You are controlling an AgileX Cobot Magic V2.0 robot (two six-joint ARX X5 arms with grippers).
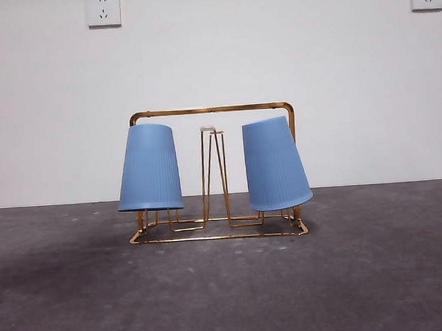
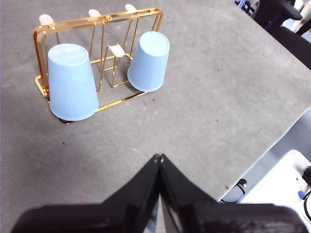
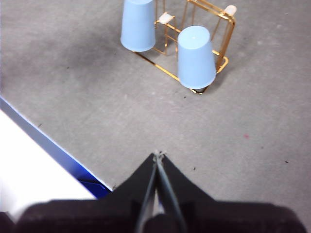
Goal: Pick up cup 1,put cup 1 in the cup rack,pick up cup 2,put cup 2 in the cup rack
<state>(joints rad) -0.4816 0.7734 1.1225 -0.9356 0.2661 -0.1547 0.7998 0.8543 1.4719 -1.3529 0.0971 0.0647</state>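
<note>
Setting: grey, speckled table [image 1: 229,300] against a plain white wall [image 1: 214,61]; two wall sockets [image 1: 103,9] high up, one near each top corner of the front view.
Cup rack: gold wire cup rack [image 1: 211,110] stands mid-table, a rounded rectangular frame over a flat wire base, with narrow upright prongs capped in a pale tip; the bare middle prong [image 1: 213,173] shows between the cups.
Cup on the left of the front view: blue cup [image 1: 149,168], upside down over a prong, sitting nearly upright, rim low by the base wires.
Cup on the right of the front view: second blue cup [image 1: 274,164], also inverted on a prong, tilted so its closed end leans toward the middle of the rack and its rim swings outward.
Look of the cups: matt light blue, finely ribbed down the sides, tapered, likely thin plastic and light to handle.
Left gripper: left gripper [image 2: 159,158] hangs over bare table, well apart from the rack, jaws pressed together, holding nothing.
Right gripper: right gripper [image 3: 157,155] likewise over bare table, well clear, jaws together, empty.
Stage: both cups look placed; my judgement is that the task is at or near its end.
Doing it well: keep both arms clear of the rack; the wire frame looks light and a brush could shift it or tip the leaning cup off its prong. If anything needs tidying, it is that tilted cup.
</note>
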